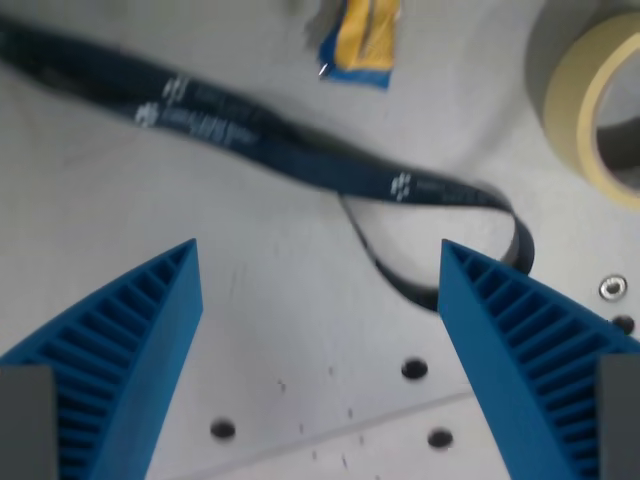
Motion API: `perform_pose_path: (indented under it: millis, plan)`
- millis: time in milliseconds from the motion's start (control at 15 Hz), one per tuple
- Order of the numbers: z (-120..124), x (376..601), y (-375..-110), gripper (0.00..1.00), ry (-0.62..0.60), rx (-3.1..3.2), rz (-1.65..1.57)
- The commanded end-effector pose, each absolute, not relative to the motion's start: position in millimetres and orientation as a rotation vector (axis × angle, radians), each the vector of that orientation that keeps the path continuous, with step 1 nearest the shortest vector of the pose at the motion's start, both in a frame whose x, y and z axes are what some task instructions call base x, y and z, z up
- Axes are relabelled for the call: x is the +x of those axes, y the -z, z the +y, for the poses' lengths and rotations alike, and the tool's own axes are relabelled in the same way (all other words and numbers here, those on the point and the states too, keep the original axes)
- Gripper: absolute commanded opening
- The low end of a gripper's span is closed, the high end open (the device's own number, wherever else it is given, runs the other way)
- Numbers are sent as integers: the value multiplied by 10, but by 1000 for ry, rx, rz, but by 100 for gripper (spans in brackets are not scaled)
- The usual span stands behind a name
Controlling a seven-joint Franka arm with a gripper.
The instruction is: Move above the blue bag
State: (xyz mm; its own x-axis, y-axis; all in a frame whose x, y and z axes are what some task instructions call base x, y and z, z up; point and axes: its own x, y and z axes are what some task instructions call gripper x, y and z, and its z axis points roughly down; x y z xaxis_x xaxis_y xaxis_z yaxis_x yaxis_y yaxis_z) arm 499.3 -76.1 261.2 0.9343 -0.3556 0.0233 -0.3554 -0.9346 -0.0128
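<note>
Hanging wide open and empty, tool (318, 265) sits below blue bag (360, 42)

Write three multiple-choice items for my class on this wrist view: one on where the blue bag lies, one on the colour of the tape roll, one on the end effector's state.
1. Where is the blue bag?
A. top edge of the view
B. between the fingers
C. inside the tape roll

2. What colour is the tape roll?
A. red
B. pale yellow
C. green

3. The end effector is
A. shut on the strap
B. open, holding nothing
C. shut on the bag

Key: 1 A, the bag is cut off at the top edge; 2 B, its band looks cream-yellow; 3 B, the fingers stand wide apart over bare table, the dark strap beyond them.
</note>
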Motion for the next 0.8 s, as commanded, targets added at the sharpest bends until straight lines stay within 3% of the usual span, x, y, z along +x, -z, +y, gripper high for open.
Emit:
perform_pose_path:
  millis: [67,800]
  plan:
    - [-870,5155,-2522,100,10,-3063,914]
    - [-1245,5586,-1993,100,40,-3028,1021]
